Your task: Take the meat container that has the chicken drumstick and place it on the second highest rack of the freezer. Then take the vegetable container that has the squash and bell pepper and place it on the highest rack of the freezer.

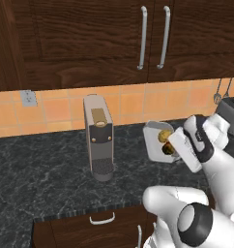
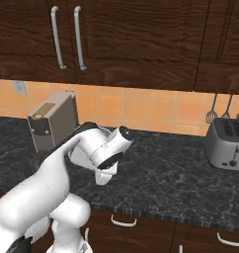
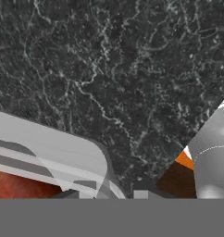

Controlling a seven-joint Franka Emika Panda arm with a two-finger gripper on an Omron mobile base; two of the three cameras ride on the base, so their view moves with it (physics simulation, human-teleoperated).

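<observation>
The vegetable container (image 1: 153,138) is a white tray tipped up above the dark counter, its open side facing the left base camera. The yellow squash (image 1: 163,135) lies inside it. My gripper (image 1: 173,146) is shut on the tray's right rim, the white hand just right of it. In the hand view the tray's pale rim (image 3: 53,150) crosses the lower left, with the red-orange bell pepper (image 3: 16,185) behind it, and my gripper (image 3: 106,192) closes over that rim. The freezer, its racks and the meat container are out of view.
A grey coffee machine (image 1: 98,138) stands on the black marble counter (image 1: 41,169) left of the tray. A steel toaster (image 2: 229,142) sits at the right by hanging utensils (image 2: 213,114). Dark wood cabinets (image 1: 90,38) hang above; drawers (image 1: 102,220) run below the counter edge.
</observation>
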